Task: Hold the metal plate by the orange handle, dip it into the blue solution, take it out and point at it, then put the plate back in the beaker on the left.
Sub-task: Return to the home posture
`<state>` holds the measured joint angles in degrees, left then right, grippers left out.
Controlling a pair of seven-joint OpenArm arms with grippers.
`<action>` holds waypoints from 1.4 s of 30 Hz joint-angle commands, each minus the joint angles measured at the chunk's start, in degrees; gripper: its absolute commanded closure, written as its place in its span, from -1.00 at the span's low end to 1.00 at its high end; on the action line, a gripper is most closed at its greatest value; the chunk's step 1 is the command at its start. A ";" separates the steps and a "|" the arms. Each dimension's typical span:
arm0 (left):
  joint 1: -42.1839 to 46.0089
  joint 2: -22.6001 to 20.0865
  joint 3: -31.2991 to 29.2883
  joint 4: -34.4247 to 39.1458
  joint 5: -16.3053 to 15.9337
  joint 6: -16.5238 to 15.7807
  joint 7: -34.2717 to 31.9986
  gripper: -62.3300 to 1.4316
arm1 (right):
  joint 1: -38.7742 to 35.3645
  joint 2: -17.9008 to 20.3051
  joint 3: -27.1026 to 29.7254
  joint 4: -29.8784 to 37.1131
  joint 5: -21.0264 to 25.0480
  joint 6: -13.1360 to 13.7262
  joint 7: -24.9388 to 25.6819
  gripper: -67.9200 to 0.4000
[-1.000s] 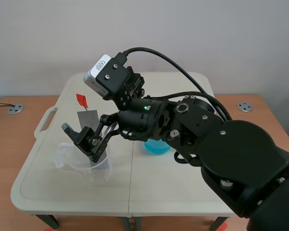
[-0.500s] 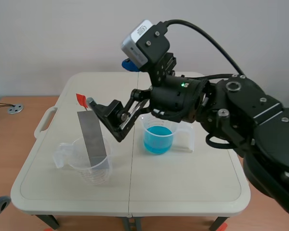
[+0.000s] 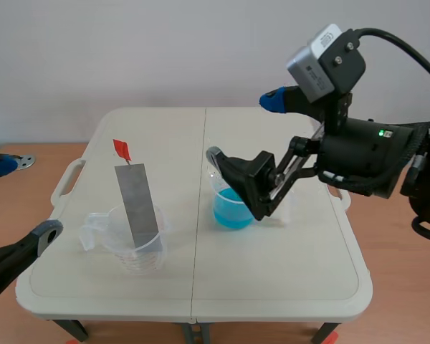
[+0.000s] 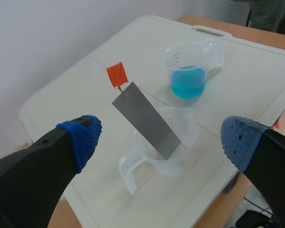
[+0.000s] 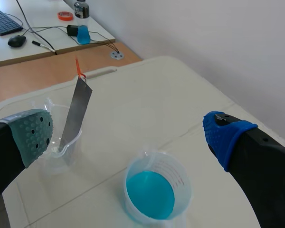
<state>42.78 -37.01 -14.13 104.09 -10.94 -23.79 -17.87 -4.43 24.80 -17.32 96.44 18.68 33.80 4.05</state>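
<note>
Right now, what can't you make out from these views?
Scene view: the right tool covers part of the rim and handle of the blue beaker.
Scene view: the left tool is mostly cut off by the edge.
Wrist views: the blue beaker's scale marks are too small to read.
Plate: wetness or coating cannot be told.

Right gripper [image 3: 243, 127] hides part of the blue-solution beaker [image 3: 229, 213] (scene view); left arm [image 3: 7, 261] mostly cropped

Metal plate [image 3: 137, 204] tilted in clear beaker [image 3: 140, 256], blue solution [image 3: 233, 210] apart
</note>
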 commanded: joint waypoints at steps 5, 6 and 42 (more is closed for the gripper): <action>-4.11 2.75 -0.13 0.87 -0.39 0.09 1.95 -0.74 | -6.23 2.84 6.01 4.42 3.93 1.68 0.66 -0.95; -4.72 3.10 -0.11 0.90 -0.39 0.07 2.32 -0.74 | -7.41 3.04 7.19 4.87 4.39 2.29 0.66 -0.95; -5.81 4.79 -0.02 4.42 -0.44 -0.13 4.92 -0.74 | -18.93 3.41 21.55 8.39 6.23 5.27 -0.31 -0.95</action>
<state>36.53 -32.38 -14.11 107.74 -10.76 -24.03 -12.19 -23.99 27.46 3.75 103.42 24.08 38.87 3.05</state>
